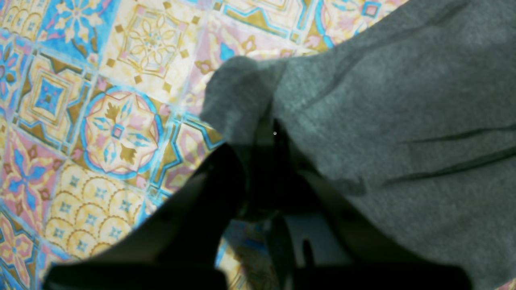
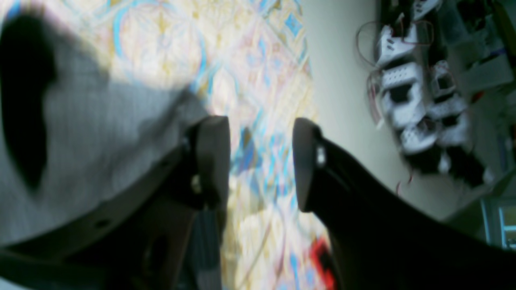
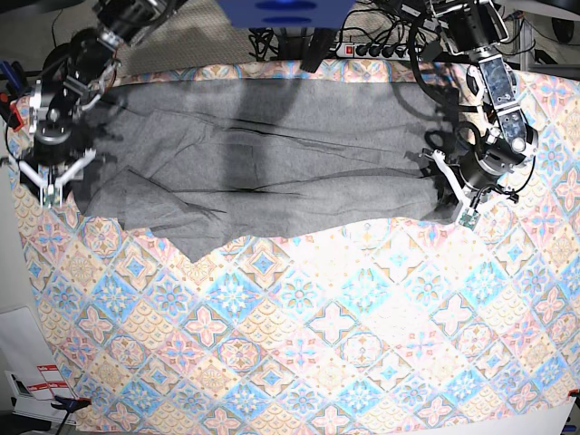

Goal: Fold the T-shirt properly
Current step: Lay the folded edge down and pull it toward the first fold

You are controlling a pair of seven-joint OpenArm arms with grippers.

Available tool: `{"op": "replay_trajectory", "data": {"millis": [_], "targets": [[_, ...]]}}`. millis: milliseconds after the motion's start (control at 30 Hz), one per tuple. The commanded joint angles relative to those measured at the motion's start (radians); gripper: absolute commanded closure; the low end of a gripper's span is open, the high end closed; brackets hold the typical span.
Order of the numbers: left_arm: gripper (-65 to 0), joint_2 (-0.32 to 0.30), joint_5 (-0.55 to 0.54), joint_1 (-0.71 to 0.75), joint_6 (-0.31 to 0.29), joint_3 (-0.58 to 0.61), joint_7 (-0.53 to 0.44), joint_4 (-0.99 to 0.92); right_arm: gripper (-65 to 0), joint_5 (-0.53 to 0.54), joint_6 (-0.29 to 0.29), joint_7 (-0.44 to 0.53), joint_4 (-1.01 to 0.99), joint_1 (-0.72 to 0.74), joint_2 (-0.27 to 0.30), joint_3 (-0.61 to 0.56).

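Observation:
The grey T-shirt (image 3: 263,163) lies as a long band across the far part of the table, with a loose flap hanging toward the front on its left side. My left gripper (image 3: 456,205) is at the shirt's right end. In the left wrist view its dark fingers (image 1: 262,161) are shut on a bunched edge of the T-shirt (image 1: 403,121). My right gripper (image 3: 52,184) hovers at the shirt's left end. In the right wrist view it (image 2: 260,161) stands open with nothing between the pads, and the T-shirt (image 2: 100,133) lies just beside one finger.
A colourful tile-patterned cloth (image 3: 344,326) covers the table. A power strip and cables (image 3: 381,47) run along the far edge. Papers with red marks (image 3: 36,390) lie off the front left corner. White robot parts (image 2: 415,100) sit beyond the table edge.

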Motion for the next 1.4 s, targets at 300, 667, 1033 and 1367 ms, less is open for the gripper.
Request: {"op": "replay_trajectory", "data": {"millis": [300, 667, 1033, 1367], "targets": [[0.0, -0.01, -0.012, -0.016, 0.005, -0.001, -0.024, 0.019, -32.1, 0.019, 0.123, -0.201, 0.02, 0.07, 0.016, -0.141], [0.0, -0.01, -0.012, -0.016, 0.005, -0.001, -0.026, 0.016, -40.0, 0.025, 0.15, -0.547, 0.124, 0.216, 0.011, -0.175], [0.0, 0.013, -0.001, -0.039, 0.005, -0.001, -0.026, 0.015, -39.8, 0.027, 0.15, -0.666, 0.115, 0.247, -0.02, -0.176], [0.0, 0.031, -0.001, -0.042, 0.005, 0.001, -0.024, 0.013, -39.7, 0.221, 0.15, -0.819, 0.115, 0.247, -0.014, -0.196]]}}
